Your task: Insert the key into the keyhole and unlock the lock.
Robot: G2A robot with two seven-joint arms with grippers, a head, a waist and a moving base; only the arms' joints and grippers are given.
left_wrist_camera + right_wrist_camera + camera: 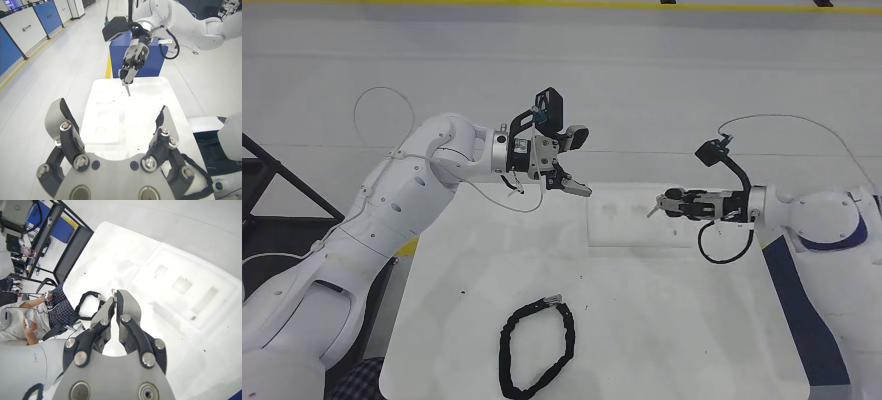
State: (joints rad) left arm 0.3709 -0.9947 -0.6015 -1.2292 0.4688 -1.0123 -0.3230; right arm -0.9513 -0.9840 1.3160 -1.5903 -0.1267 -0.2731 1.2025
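**Key held above the bench, lock lying apart.**
The right tool (660, 206) is clamped on the key (653, 211), whose blade projects beyond the fingertips. It hangs over the right end of the white foam tray (627, 232), which sits along the far edge of the bench (682, 330). The left tool (580, 160), fingers spread wide apart, hangs above the bench's far edge, just left of the tray. The black chain lock (535, 345) lies in a loop near the near edge, left of centre, well apart from both tools, its metal end toward the far edge.
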